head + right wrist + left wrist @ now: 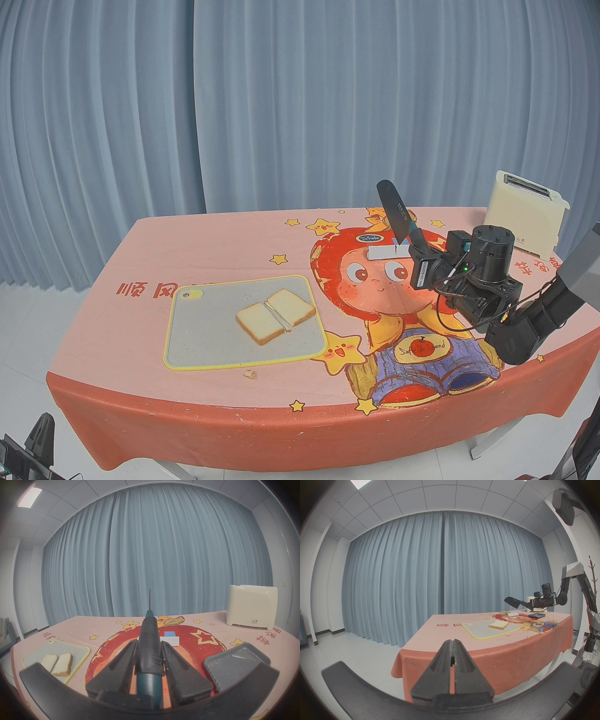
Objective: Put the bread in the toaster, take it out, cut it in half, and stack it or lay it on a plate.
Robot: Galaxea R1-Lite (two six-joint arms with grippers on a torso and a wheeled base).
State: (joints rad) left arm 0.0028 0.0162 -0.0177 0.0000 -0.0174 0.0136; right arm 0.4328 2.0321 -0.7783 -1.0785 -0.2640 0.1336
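On the pink cartoon-print tablecloth (206, 250) stand a cream toaster (527, 215) and a grey yellow-rimmed cutting board (206, 331) bearing two bread halves (260, 323) side by side. The right gripper (149, 655) clamps a black-bladed knife (395, 209) above the table; the left gripper (452, 655) is closed, empty, off the table.

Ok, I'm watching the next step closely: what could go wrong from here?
The right gripper holds the knife edge-down over the table; it might slip or tip while being lowered. The two bread halves lie close together on the cutting board, across the table from the grey plate; lifting one may drag the other, or drop it midway.
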